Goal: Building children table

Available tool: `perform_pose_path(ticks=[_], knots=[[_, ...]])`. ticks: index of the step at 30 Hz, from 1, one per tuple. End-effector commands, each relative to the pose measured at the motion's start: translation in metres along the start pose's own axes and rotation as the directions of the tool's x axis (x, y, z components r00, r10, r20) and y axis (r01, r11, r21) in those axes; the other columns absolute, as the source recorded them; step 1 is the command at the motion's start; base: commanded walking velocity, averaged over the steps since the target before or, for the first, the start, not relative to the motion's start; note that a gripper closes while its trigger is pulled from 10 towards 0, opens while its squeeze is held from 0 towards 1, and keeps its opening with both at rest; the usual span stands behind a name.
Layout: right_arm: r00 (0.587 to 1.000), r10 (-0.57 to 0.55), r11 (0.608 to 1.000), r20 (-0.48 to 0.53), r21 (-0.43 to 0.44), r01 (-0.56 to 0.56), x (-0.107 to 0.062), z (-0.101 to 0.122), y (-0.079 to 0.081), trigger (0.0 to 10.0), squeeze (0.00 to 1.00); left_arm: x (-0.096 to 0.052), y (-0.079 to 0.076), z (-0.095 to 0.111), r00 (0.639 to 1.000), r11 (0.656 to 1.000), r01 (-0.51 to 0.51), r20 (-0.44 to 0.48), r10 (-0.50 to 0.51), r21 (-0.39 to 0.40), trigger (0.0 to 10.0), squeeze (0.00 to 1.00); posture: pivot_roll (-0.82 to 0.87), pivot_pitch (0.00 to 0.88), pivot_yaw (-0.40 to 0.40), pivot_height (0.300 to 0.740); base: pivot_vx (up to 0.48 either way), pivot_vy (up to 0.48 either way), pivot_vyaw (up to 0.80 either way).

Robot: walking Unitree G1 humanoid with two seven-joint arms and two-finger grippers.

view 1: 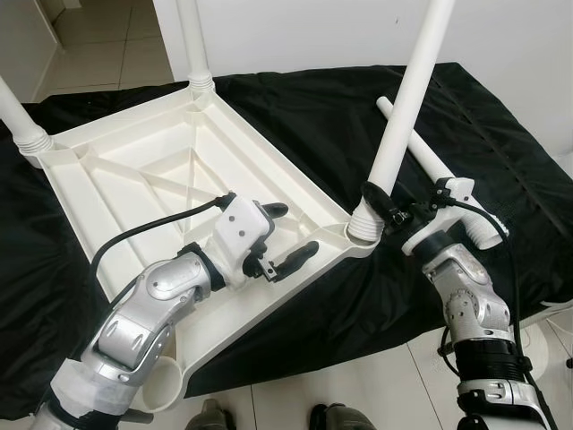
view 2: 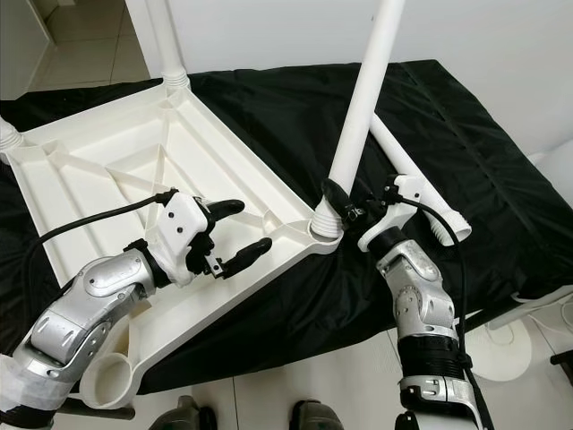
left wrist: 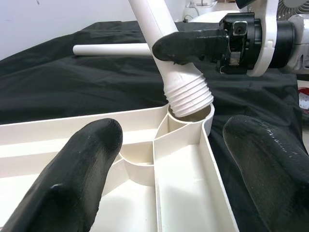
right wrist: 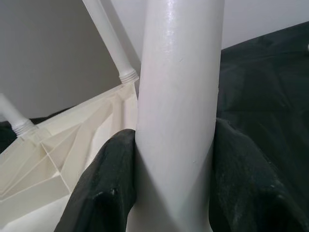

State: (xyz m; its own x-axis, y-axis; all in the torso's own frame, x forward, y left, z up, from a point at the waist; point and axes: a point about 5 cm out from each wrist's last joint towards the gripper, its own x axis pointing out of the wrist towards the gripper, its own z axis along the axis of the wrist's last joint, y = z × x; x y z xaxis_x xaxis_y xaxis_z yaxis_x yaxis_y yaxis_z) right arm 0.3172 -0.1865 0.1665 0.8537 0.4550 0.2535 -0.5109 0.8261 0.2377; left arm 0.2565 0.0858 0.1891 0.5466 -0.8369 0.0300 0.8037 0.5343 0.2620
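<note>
A white plastic tabletop [view 1: 134, 179] lies upside down on a black cloth. Two white legs [view 1: 192, 36] stand in its far corner sockets. My right gripper [view 1: 380, 204] is shut on a third white leg [view 1: 403, 98], just above its threaded end. That leg leans to the right, and its thread [left wrist: 189, 96] rests in the near right corner socket [view 1: 363, 235]. In the right wrist view the black fingers [right wrist: 111, 183] clasp the leg [right wrist: 178, 106] from both sides. My left gripper [view 1: 294, 231] hovers open over the tabletop's near rim, left of that socket.
A spare white leg [view 1: 439, 170] lies on the cloth behind my right gripper. The near left corner socket [view 1: 161, 385] is open and overhangs the cloth's front edge. Tiled floor runs along the front, with a white round base [view 2: 501, 345] at the right.
</note>
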Motion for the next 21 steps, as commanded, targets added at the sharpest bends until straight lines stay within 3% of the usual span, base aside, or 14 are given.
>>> perform_pose_path(ticks=[1,5,6,7,8,9,12,19,20,21], knots=[[1.000,0.014,1.000,-0.006,0.017,-0.014,-0.002,-0.003,0.002,0.0,0.00,-0.002,-0.001,-0.002,1.000,1.000,0.030,-0.004,-0.030,-0.003,10.0,0.00,-0.07,0.100,0.007,0.740,0.000,0.000,0.00],[0.998,0.064,0.998,-0.009,0.019,-0.064,-0.001,-0.003,0.009,0.0,0.00,0.000,0.000,0.000,1.000,1.000,0.026,0.009,-0.026,-0.014,10.0,0.00,-0.07,0.100,0.007,0.740,0.000,0.000,0.00],[0.996,0.090,0.996,-0.009,-0.003,-0.090,0.001,0.000,0.013,10.0,0.00,0.001,0.001,0.003,0.999,0.997,0.047,0.026,-0.045,-0.055,10.0,0.27,-0.07,0.102,0.009,0.740,0.000,0.000,0.00],[0.996,0.090,0.996,-0.009,-0.003,-0.090,0.001,0.000,0.013,10.0,0.00,0.001,0.001,0.003,0.999,0.997,0.047,0.026,-0.045,-0.055,10.0,0.27,-0.07,0.102,0.009,0.740,0.000,0.000,0.00],[0.994,0.113,0.993,-0.007,-0.016,-0.113,0.002,0.004,0.015,10.0,0.00,0.001,0.001,0.005,0.997,0.993,0.068,0.041,-0.064,-0.094,10.0,1.00,-0.07,0.101,0.010,0.740,0.000,0.000,0.00],[0.989,0.148,0.988,-0.003,-0.043,-0.148,0.003,0.010,0.019,10.0,0.00,0.002,0.001,0.008,0.994,0.986,0.095,0.068,-0.087,-0.137,10.0,1.00,-0.07,0.101,0.013,0.740,0.000,0.000,0.00],[0.982,0.190,0.979,0.002,-0.072,-0.190,0.004,0.017,0.024,10.0,0.00,0.003,0.002,0.014,0.988,0.977,0.130,0.100,-0.114,-0.171,10.0,1.00,-0.08,0.102,0.013,0.740,0.000,0.000,0.00],[0.964,0.262,0.955,-0.043,-0.136,-0.265,0.003,0.021,0.032,10.0,0.00,0.010,0.009,0.027,0.983,0.973,0.125,0.154,-0.095,-0.195,10.0,1.00,-0.08,0.101,0.012,0.740,0.000,0.000,0.00],[0.958,0.279,0.945,-0.068,-0.156,-0.287,0.003,0.020,0.032,10.0,0.00,0.014,0.011,0.032,0.979,0.966,0.133,0.181,-0.093,-0.221,10.0,0.00,-0.08,0.098,0.014,0.740,0.000,0.000,0.00],[0.958,0.279,0.945,-0.068,-0.156,-0.287,0.003,0.020,0.032,10.0,0.00,0.014,0.011,0.032,0.979,0.966,0.133,0.181,-0.093,-0.221,10.0,0.00,-0.08,0.098,0.014,0.740,0.000,0.000,0.00]])
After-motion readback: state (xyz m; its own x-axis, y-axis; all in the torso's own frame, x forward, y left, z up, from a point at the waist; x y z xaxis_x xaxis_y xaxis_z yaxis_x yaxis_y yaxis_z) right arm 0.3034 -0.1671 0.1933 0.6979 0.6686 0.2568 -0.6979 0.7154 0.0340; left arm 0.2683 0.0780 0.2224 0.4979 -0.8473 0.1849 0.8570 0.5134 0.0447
